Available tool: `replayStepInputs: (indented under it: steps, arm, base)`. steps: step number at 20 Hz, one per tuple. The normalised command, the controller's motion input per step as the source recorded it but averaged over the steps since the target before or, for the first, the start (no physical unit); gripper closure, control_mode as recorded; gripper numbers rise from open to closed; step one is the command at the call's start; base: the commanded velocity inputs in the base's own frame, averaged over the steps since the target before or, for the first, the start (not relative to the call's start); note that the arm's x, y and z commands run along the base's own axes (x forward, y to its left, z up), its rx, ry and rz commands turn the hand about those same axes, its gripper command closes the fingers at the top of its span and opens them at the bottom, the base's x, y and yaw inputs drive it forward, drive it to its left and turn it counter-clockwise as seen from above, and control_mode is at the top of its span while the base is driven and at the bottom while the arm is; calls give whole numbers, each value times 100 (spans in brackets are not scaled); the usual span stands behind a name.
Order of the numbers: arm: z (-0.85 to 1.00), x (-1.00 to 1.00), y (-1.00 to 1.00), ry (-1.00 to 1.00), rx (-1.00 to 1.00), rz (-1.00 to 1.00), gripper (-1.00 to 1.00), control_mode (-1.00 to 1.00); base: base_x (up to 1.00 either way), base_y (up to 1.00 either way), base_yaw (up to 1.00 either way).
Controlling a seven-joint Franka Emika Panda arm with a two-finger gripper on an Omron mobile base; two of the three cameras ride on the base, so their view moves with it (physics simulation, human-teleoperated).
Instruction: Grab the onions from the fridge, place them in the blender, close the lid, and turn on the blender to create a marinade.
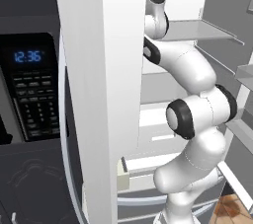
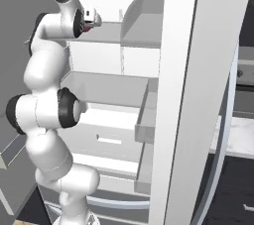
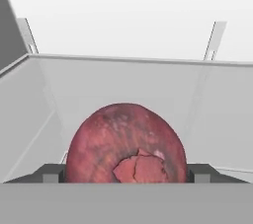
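Your arm [image 1: 197, 119] is built of glossy white rounded shells, bulging like stacked capsules, with black bands ringing each joint. In the left base view you see a round white cap set in a black collar at the middle joint, and a dark disc with a pale centre at the top of the frame. In the right base view the arm [image 2: 47, 115] shows the same black-collared joints.

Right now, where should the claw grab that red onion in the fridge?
Grab the onion across its round middle, one finger on each side, coming straight in from the front. It is a smooth ball on the shelf, and the claw already sits astride its widest part.
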Motion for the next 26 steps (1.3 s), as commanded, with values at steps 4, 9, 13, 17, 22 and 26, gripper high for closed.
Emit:
replayStepInputs:
  steps: [4,9,13,17,22,26]
  arm:
    - [7,-93,0,-24,0,0,100,-100]
    - [0,-100,-14,-27,0,0,100,-100]
    - [7,-100,-42,-13,3,0,100,-100]
    - [34,-100,-41,-4,4,-1,100,-100]
    - [5,-100,-25,6,3,-6,100,-100]
    - [0,-100,-20,15,2,-9,100,-100]
  base:
    - [0,0,0]
    - [0,0,0]
    - [0,0,0]
    - [0,0,0]
    - [0,0,0]
    - [0,0,0]
